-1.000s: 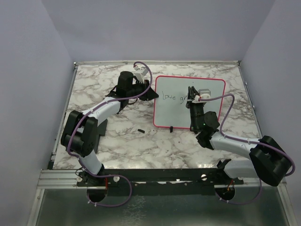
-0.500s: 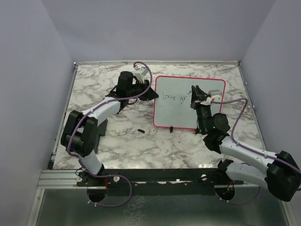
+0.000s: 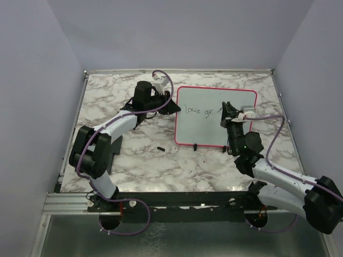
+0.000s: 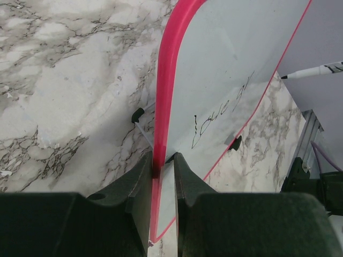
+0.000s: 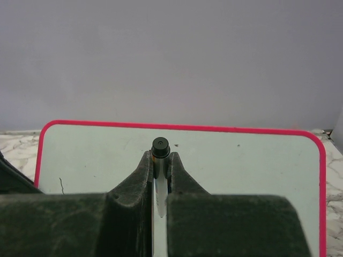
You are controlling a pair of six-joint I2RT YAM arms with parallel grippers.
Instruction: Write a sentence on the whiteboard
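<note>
Top external, left hand (image 3: 170, 104) clenched on whiteboard (image 3: 214, 131) edge, right hand (image 3: 228, 110) grasping marker (image 4: 316, 70) beside partial sentence (image 3: 198, 111)

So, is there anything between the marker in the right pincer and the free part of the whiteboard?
Nothing visible. The whiteboard is bare right of the writing, where the right pincer holds the marker. The left pincer only clamps the board's left edge.

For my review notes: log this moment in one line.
left gripper: shut on edge of red-pink-framed white whiteboard | right gripper: shut on white marker | dark handwritten sentence: unfinished, reads "love gr"
</note>
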